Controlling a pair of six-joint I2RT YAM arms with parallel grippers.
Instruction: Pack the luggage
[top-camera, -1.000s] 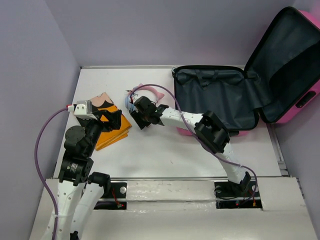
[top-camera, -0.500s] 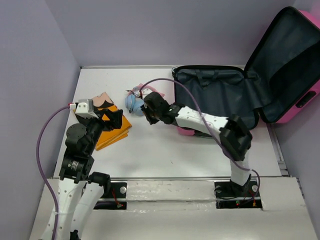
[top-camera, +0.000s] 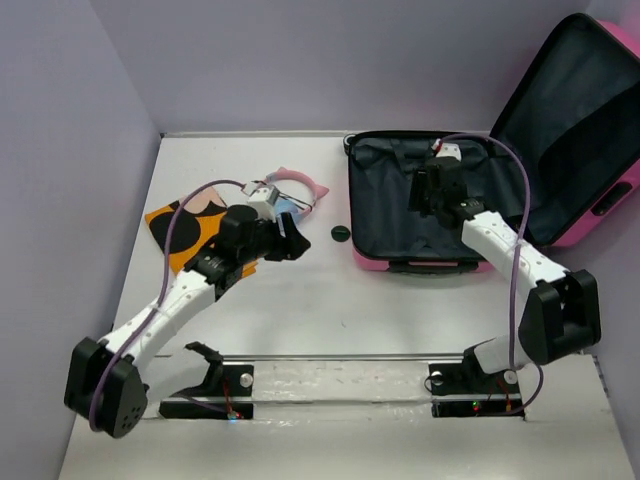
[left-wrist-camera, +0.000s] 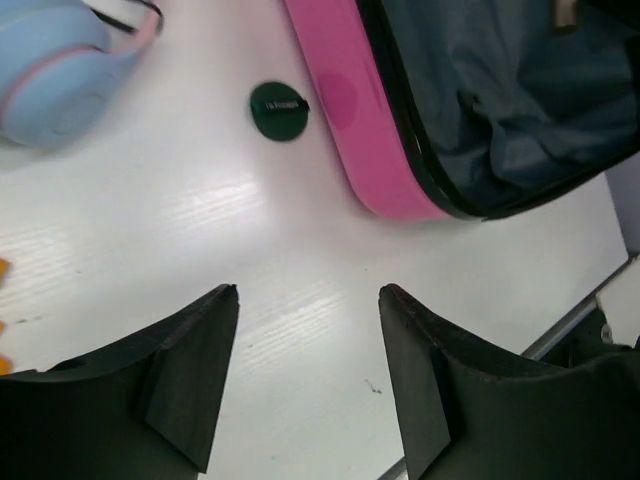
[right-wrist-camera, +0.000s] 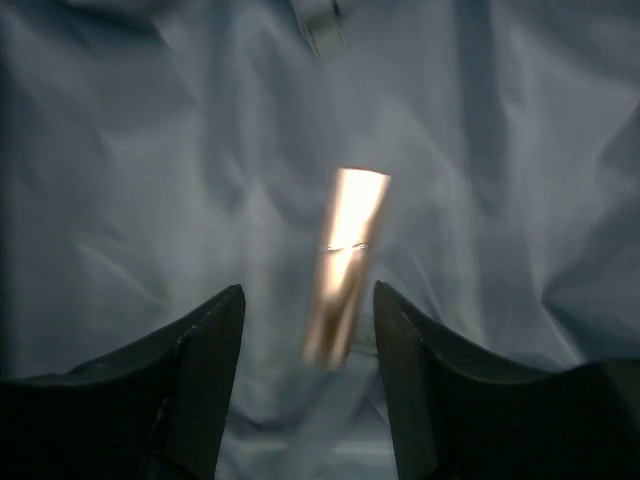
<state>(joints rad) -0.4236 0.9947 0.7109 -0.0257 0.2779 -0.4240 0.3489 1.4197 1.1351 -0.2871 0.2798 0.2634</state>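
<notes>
The luggage (top-camera: 470, 215) lies open at the right, a pink shell with dark lining, its lid (top-camera: 575, 120) standing open at its right side. My right gripper (top-camera: 432, 195) hangs over the open half. In the right wrist view its jaws (right-wrist-camera: 309, 288) stand open, and a blurred gold tube (right-wrist-camera: 345, 265) sits loose between and beyond the fingertips against the lining, touching neither finger. My left gripper (top-camera: 288, 244) hovers open over bare table at mid-left, nothing between its fingers (left-wrist-camera: 308, 292). The pink luggage wall (left-wrist-camera: 345, 120) runs just ahead of it.
A small dark round disc (top-camera: 342, 233) (left-wrist-camera: 279, 110) lies on the table just left of the luggage. Pink-and-blue headphones (top-camera: 290, 190) (left-wrist-camera: 45, 70) rest behind the left gripper. An orange cloth with black spots (top-camera: 180, 228) lies at the left.
The right arm swung from the headphones over to the luggage and its jaws parted around the gold tube. The left arm reached from the orange cloth toward the table's middle.
</notes>
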